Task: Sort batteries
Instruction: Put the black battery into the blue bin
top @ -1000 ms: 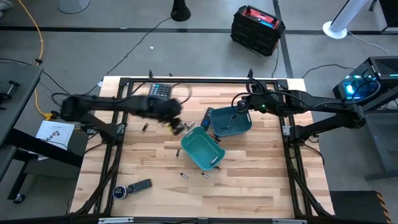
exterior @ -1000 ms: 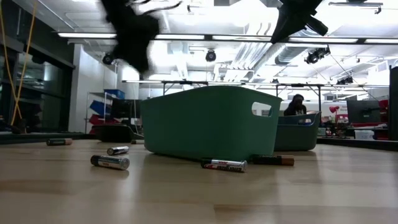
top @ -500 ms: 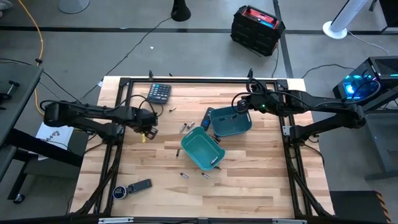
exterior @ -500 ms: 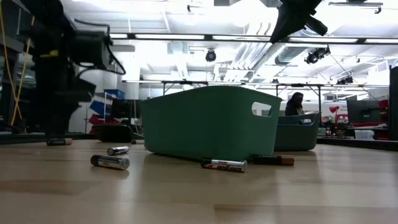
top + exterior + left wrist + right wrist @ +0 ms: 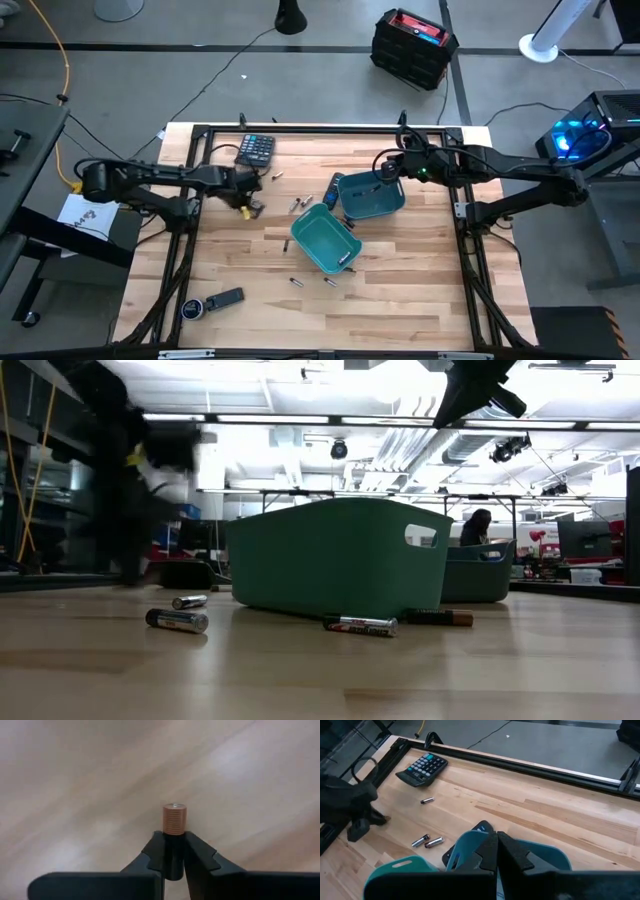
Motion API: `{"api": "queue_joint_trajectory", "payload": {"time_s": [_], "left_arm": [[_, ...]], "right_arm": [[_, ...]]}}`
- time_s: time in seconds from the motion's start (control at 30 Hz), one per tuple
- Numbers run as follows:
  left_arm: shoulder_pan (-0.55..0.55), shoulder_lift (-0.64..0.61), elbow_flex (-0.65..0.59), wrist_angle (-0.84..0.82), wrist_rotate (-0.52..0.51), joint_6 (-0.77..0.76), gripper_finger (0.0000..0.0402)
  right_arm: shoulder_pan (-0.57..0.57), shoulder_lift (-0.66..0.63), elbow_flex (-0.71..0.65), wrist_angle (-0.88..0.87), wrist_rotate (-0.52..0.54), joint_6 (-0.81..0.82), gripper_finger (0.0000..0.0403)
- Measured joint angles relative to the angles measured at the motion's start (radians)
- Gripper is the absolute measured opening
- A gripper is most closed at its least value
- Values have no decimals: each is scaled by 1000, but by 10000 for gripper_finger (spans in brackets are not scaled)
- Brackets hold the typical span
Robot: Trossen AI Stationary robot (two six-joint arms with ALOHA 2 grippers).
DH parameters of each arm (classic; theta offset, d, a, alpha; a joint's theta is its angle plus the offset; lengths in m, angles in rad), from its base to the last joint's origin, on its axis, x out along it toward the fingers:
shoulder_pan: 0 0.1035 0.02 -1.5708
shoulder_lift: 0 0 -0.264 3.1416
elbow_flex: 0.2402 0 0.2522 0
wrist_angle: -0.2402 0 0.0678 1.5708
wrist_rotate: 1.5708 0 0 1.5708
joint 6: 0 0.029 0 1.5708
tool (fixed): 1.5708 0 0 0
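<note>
My left gripper [image 5: 248, 205] is at the table's left, between the calculator [image 5: 256, 148] and the light teal bin [image 5: 325, 238], shut on a battery [image 5: 174, 818] with a copper-coloured end. Loose batteries lie on the wood: two left of the bins [image 5: 296, 205], one farther back [image 5: 278, 176], and several near the light bin's front [image 5: 295, 283] [image 5: 177, 620] [image 5: 360, 625]. My right gripper [image 5: 385, 170] hangs shut and empty above the darker teal bin [image 5: 370, 195], its fingers [image 5: 496, 851] together. My left gripper pinches the battery's dark body [image 5: 173, 854] between its two fingers. The battery lies along the fingers, and its copper-coloured end [image 5: 174, 817] tilts up, away from the tabletop. The fingers point down from above.
A dark calculator sits at the far left. A black remote [image 5: 228, 297] and a round object [image 5: 192, 308] lie near the front left corner. The two bins stand side by side mid-table. A black frame [image 5: 300, 128] rims the table.
My left gripper has swung from beside the light teal bin toward the table's left edge, come down on a battery lying there, and taken hold of it. That battery is gone from the wood. The gripper has since drifted a little back toward the bins.
</note>
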Motion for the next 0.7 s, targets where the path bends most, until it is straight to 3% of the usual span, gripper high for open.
{"api": "queue_joint_trajectory", "payload": {"time_s": [0.13, 0.3, 0.43, 0.63, 0.7], "left_arm": [[-32, -10, 94, 171, -8, 6, 33], [-83, 17, 224, 573, -14, 90, 31], [-101, 156, 365, 587, -14, 166, 31], [-126, 424, 628, 588, 130, 281, 33], [-131, 495, 727, 587, 152, 333, 53]], "right_arm": [[0, 0, 0, 0, -1, 0, 0], [0, 0, 0, 2, -4, 1, 0], [0, 0, 0, 3, -8, 1, 0], [0, 0, 0, 9, -8, 1, 0], [0, 0, 0, 9, -9, 1, 0]]}}
